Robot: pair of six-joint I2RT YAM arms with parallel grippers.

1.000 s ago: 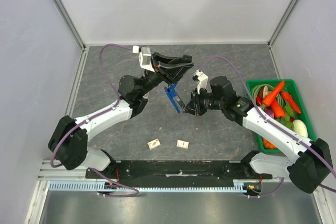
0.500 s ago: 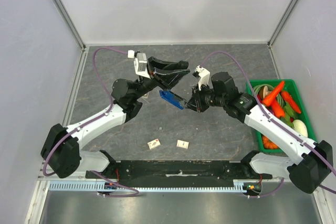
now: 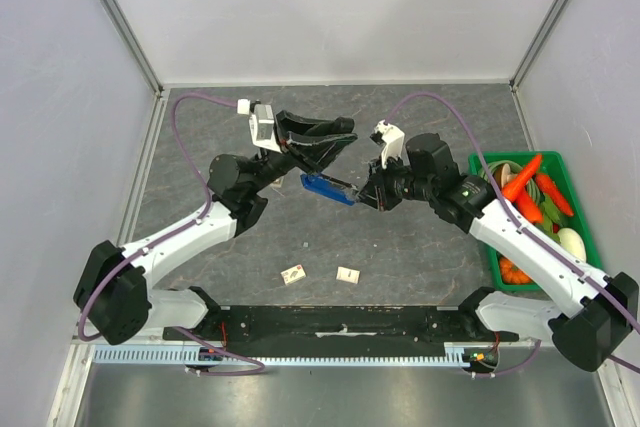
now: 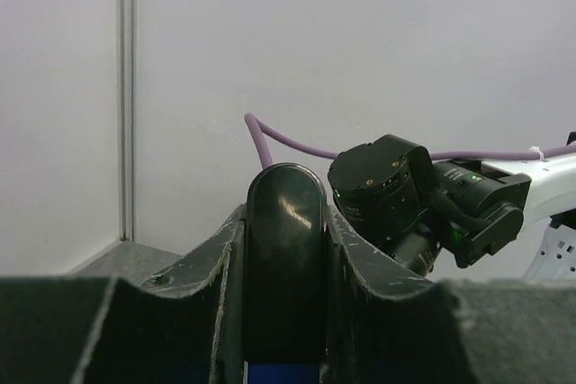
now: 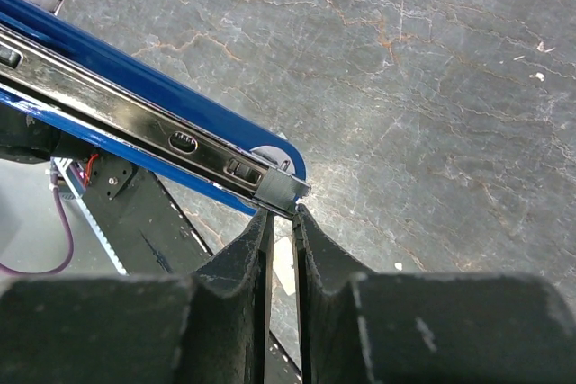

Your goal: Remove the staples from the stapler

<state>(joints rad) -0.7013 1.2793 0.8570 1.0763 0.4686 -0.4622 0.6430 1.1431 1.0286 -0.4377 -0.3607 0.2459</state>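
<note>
The stapler [image 3: 326,187] is hinged open and held off the table. My left gripper [image 3: 335,137] is shut on its black top arm [image 4: 286,258], which fills the space between the fingers. The blue base with the metal magazine [image 5: 135,105] sticks out roughly level toward the right arm. My right gripper [image 3: 362,194] is at that free end. In the right wrist view its jaws stand a narrow slit apart with nothing between them, and the fingertips [image 5: 267,215] touch the magazine's grey end piece [image 5: 286,188]. The staples are hidden from me.
Two small pale pieces [image 3: 293,273] [image 3: 347,274] lie on the dark table near the front edge. A green bin [image 3: 490,157] of toy vegetables stands at the right, under the right forearm. Grey walls close in the back and sides.
The stapler's blue base has swung up from hanging down to roughly level. The right gripper has moved up and back to meet its free end.
</note>
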